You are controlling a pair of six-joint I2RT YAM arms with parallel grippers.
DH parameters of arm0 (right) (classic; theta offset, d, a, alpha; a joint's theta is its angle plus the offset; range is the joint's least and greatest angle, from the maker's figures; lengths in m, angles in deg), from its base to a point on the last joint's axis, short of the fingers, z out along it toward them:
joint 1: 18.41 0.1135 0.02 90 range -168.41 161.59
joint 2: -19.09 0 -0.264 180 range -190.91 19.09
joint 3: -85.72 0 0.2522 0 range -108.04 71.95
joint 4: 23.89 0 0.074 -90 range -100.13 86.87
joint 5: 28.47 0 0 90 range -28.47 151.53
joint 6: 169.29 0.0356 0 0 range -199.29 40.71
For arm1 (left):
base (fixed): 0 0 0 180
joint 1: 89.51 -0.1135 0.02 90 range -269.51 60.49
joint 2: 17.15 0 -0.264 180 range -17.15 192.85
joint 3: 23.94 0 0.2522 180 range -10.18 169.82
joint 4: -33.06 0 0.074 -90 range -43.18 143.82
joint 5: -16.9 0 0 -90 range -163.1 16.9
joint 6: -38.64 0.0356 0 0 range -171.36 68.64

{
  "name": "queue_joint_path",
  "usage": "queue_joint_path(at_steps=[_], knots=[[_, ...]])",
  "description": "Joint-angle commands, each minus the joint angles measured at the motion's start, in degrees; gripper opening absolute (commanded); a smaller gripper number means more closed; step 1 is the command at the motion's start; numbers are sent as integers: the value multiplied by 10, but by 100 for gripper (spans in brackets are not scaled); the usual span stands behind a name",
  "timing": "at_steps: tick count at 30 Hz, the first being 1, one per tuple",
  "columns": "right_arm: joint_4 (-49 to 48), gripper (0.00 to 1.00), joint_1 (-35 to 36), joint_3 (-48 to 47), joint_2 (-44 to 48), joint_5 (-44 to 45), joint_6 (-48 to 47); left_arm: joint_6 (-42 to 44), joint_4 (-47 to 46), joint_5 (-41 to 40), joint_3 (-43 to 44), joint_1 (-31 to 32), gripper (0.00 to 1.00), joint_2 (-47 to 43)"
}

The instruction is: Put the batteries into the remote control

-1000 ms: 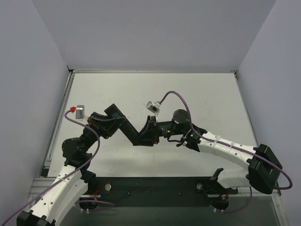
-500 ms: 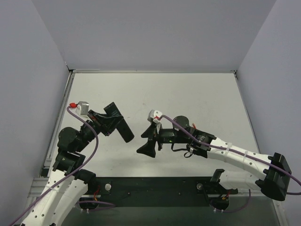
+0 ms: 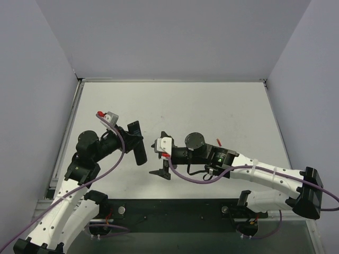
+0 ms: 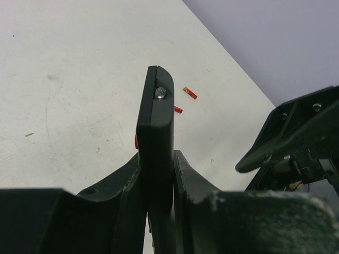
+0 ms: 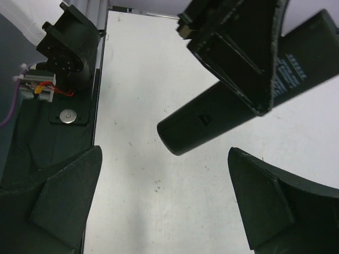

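Black remote control (image 4: 156,137) is sitting edge-on in your left gripper (image 4: 157,170). The jaws are pinching its near end narrow, and its long axis is running crosswise to the fingers, not out toward the right arm. It's looking lifted clear of the table (image 4: 63,79), not lying on it.

Your right gripper (image 5: 159,196) is standing wide and carrying nothing. It's facing the remote's long side, close but not touching.

The batteries (image 4: 189,92) are lying loose on the table, both red cells near each other but apart. In the left wrist view they're sitting beyond the remote's far tip and a little to its right. That's putting them on the right arm's side, so the right arm is the nearer one.

In the overhead view only a red speck beside the right forearm is showing, so I'm judging they're lying behind the right fingers, not ahead of them. You're likely needing to back off and swing the right wrist round before any pickup. Neither cell is in the remote yet. Their small size is making a clean pinch the risk.
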Motion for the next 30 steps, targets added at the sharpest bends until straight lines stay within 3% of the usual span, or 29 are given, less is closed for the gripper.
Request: queue_joint_path(at_steps=[1,14,30], knots=[[-10,100,43,-36,-34,44,-106,23,-64,50,-1,-14,0,-3],[-40,97,119,-66,-128,159,-198,2,-30,45,-32,-14,0,-57],[-42,88,130,-48,-140,180,-209,-73,-92,29,-59,-14,0,-52]])
